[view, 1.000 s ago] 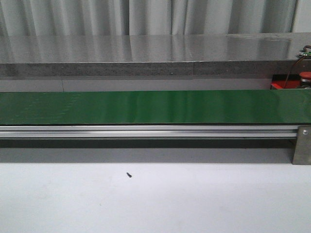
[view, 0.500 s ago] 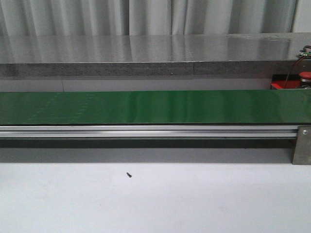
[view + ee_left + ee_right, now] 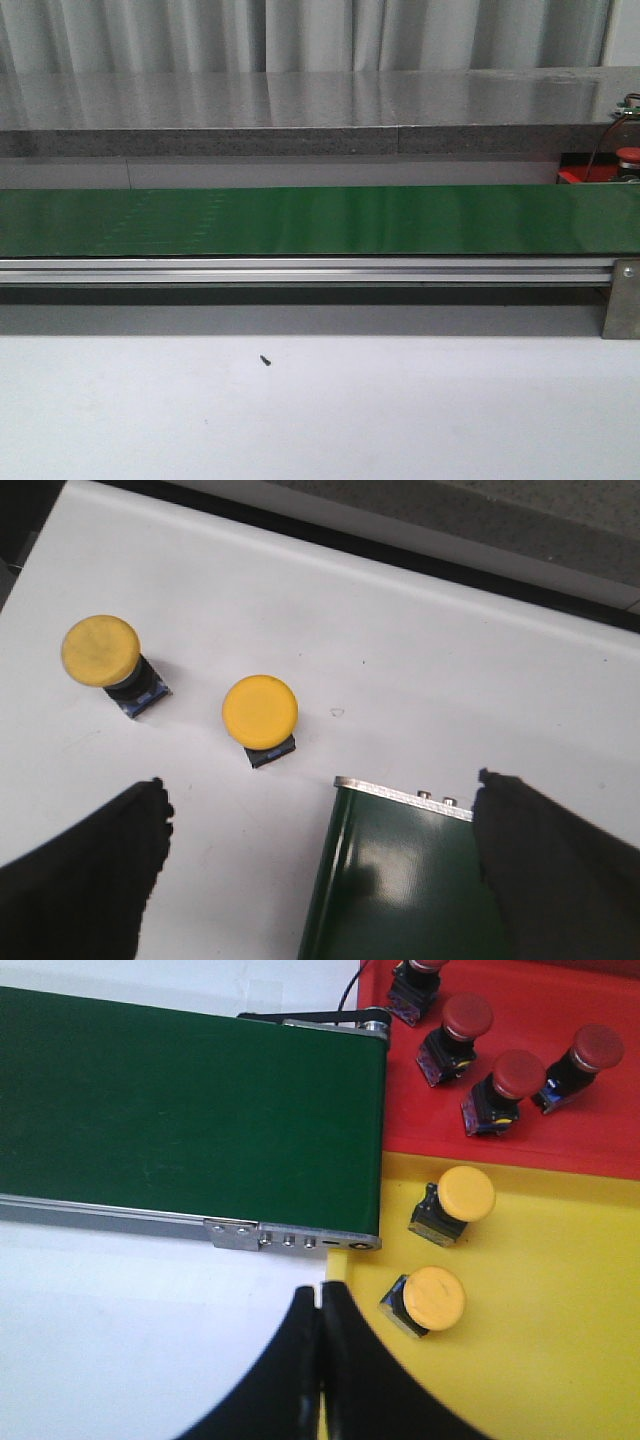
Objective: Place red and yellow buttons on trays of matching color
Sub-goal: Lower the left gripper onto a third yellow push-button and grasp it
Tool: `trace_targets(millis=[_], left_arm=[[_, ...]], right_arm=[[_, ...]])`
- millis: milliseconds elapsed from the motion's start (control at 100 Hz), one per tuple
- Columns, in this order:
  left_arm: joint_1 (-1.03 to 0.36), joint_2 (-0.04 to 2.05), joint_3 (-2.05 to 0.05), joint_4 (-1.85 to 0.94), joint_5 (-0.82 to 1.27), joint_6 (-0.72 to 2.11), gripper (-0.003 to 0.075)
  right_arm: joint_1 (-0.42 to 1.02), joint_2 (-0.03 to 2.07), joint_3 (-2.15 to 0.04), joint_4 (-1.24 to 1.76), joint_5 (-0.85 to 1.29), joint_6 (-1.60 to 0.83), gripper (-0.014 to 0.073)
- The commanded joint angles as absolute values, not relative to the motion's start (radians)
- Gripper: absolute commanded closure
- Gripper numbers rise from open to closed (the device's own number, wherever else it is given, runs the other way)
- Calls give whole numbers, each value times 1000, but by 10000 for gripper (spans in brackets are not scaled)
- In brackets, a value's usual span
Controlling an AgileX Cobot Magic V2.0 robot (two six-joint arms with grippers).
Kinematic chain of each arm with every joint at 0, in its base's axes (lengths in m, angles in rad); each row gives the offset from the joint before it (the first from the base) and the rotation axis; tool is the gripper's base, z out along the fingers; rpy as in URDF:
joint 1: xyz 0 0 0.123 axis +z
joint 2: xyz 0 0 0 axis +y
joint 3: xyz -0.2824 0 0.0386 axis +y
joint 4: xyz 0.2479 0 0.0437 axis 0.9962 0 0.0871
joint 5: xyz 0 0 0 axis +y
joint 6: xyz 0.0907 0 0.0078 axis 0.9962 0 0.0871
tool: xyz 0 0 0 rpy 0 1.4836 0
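Straight ahead, the front view shows the green belt running across the table on its aluminium rail, with nothing riding on it. At about two o'clock, behind the belt's far right end, a sliver of the red tray shows with one red button standing on it. Neither of my grippers appears here.

Over on my left wrist view, my left gripper is spread wide, holding nothing, its dark fingers either side of the belt's end. Two yellow buttons stand on the white table surface beyond the belt end, at roughly ten and eleven o'clock from the gripper, apart from each other and clear of the belt.

On my right wrist view, my right gripper is pressed closed, fingertips meeting with nothing between them, just beside the belt's corner. At about one o'clock lies the yellow tray with two yellow buttons standing upright. Beyond it, touching edge to edge, the red tray carries red buttons, also standing upright.
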State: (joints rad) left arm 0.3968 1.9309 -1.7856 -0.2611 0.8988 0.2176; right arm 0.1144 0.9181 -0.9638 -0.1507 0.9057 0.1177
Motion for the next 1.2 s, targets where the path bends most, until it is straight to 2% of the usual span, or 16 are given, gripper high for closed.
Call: trace_targets(millis=[0,380,1190], left_arm=[[401,1934,-1864,-286,875,198,190],[401,2093,-1952,-279,863,172,197],[401,2228,-1952,-285,751,136,197]], right_arm=[[115,906,-998,-161,855,117,664],[115,906,-998,-161,855,117,664],[115,906,-998,-161,855,117,664]])
